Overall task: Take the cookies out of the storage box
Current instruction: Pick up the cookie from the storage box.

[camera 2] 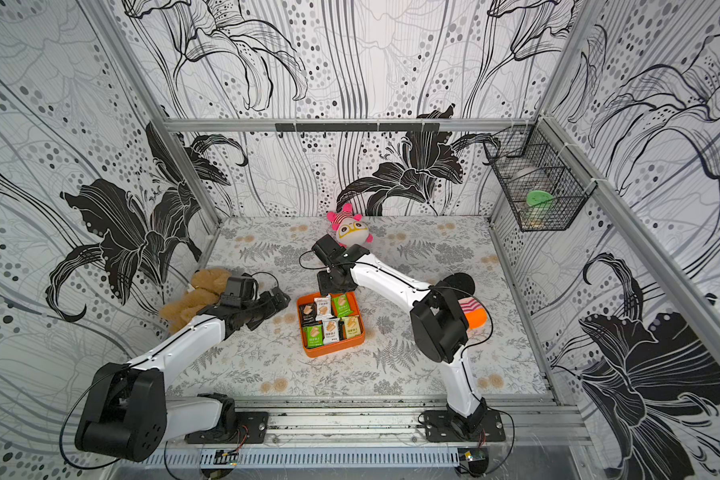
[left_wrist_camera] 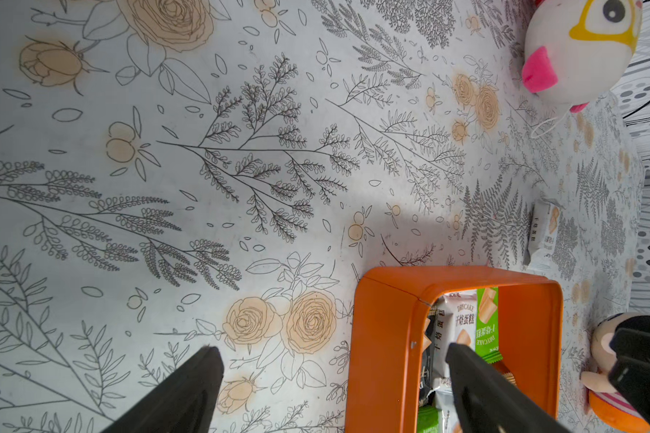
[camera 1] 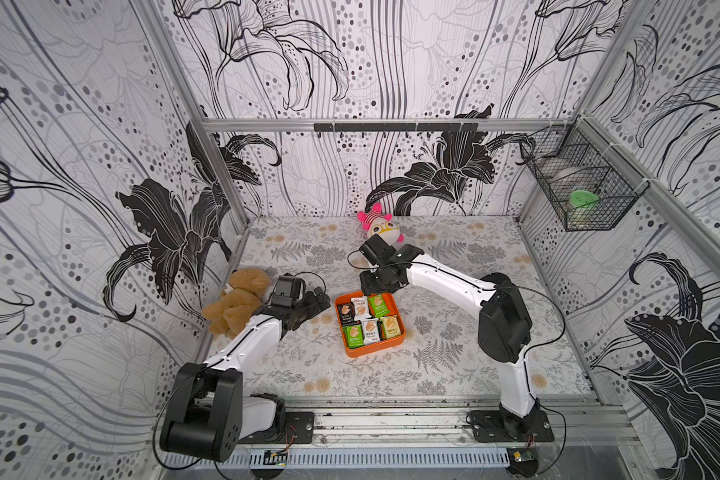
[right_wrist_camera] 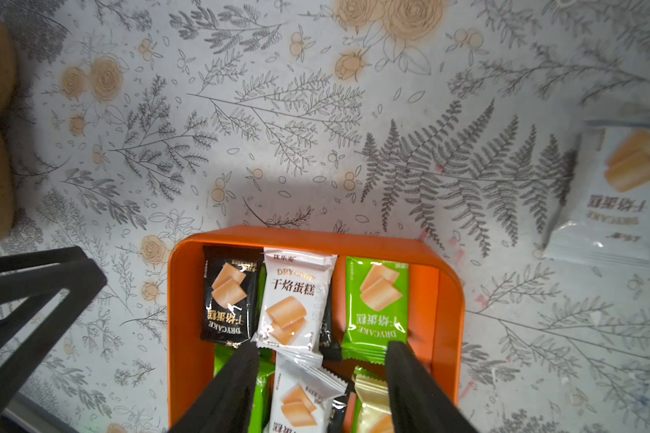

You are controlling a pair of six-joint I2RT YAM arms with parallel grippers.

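The box (camera 1: 371, 352) sits mid-table, cookies (right_wrist_camera: 293, 300) packed inside; one loose packet (right_wrist_camera: 616, 195) lies outside. The right gripper (right_wrist_camera: 323, 348) hangs over its 12 o'clock edge, jaws partway apart astride a white one, gripping nothing — poised to pinch. The left gripper (left_wrist_camera: 331, 348), at 9 o'clock, gapes empty.

both top views: mounted high over the front rail, tilted down toward the back wall, far out; whole table (camera 1: 454, 365), both arms and side walls in frame. near-identical pair, small sideways offset. left wrist view: low and close over the table, facing past the left gripper (left_wrist_camera: 331, 348) at a corner of the storage box (left_wrist_camera: 387, 337). right wrist view: close, looking steeply down past the right gripper (right_wrist_camera: 322, 345) into the box's end. wrist views share the box, the cookies (right_wrist_camera: 293, 300) inside, and a white packet (right_wrist_camera: 616, 195) on the table.
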